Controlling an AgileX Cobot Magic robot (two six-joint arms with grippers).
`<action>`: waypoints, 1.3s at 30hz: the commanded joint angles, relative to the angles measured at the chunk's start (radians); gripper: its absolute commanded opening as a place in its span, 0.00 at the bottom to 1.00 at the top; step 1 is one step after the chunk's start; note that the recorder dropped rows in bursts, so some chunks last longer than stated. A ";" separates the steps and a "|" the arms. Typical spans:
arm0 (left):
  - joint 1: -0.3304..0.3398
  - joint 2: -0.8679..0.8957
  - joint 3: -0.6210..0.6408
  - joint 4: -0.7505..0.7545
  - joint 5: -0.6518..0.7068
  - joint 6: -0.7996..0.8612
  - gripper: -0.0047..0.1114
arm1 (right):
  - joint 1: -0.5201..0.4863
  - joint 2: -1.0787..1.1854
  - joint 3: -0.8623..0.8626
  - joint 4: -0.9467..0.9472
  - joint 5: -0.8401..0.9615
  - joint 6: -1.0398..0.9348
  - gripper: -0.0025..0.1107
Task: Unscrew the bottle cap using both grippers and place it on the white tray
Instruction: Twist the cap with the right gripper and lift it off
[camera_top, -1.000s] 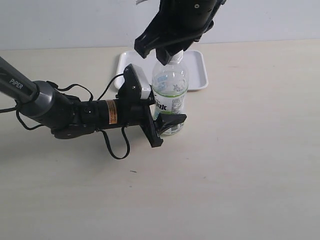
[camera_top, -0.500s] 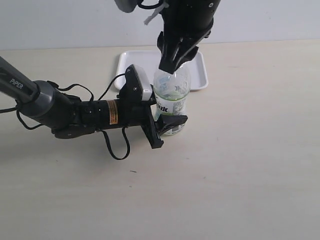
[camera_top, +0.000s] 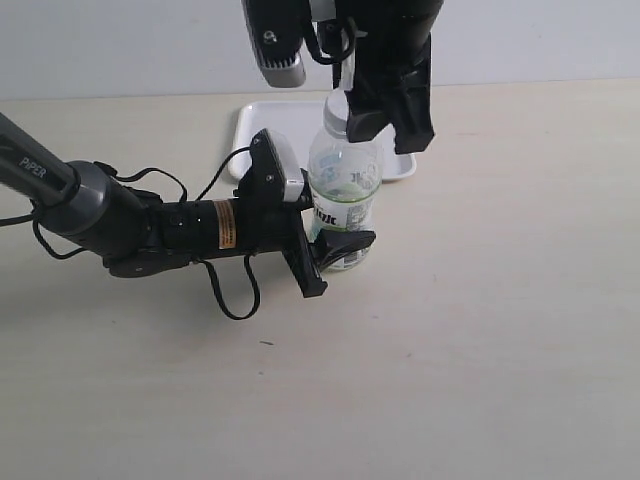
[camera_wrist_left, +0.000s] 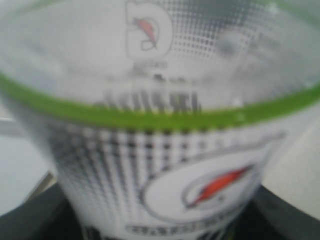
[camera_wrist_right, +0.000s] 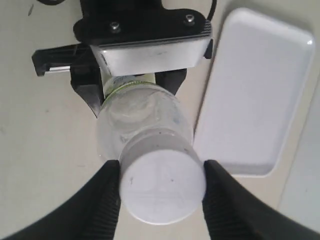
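You are working on a pale table (camera_top: 500, 350), and the white tray (camera_top: 262, 124) is lying flat at its far side, just behind the bottle and slightly to the right of your left arm. The bottle (camera_top: 345, 185) is standing upright near the middle, in front of the tray. Your left gripper (camera_top: 335, 256) is reaching in from the left and clenching the bottle's lower, labelled body, one jaw on the near side and one on the far side. Your right gripper (camera_wrist_right: 161, 169) is coming down from above and closing on the bottle cap (camera_wrist_right: 162, 189), with a finger pressing each side of it, as the right wrist view is showing. The cap is sitting on the neck, not yet on the tray. The clear bottle is probably handling as a light, thin-walled thing that is giving under a hard squeeze and twisting in a loose one, so you are right to be bracing it low. The cap looks small, stiff and smooth on top, so grip it by its sides and lift it straight once it is turning free.
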 joint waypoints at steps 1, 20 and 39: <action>-0.004 -0.009 0.002 0.001 0.014 -0.019 0.04 | 0.002 0.007 0.006 -0.018 -0.013 -0.207 0.02; -0.004 -0.009 0.002 0.001 0.014 -0.019 0.04 | 0.002 0.007 0.006 -0.017 -0.048 -0.634 0.02; -0.004 -0.009 0.002 0.001 0.014 -0.019 0.04 | 0.002 -0.093 0.006 0.027 -0.096 -0.718 0.02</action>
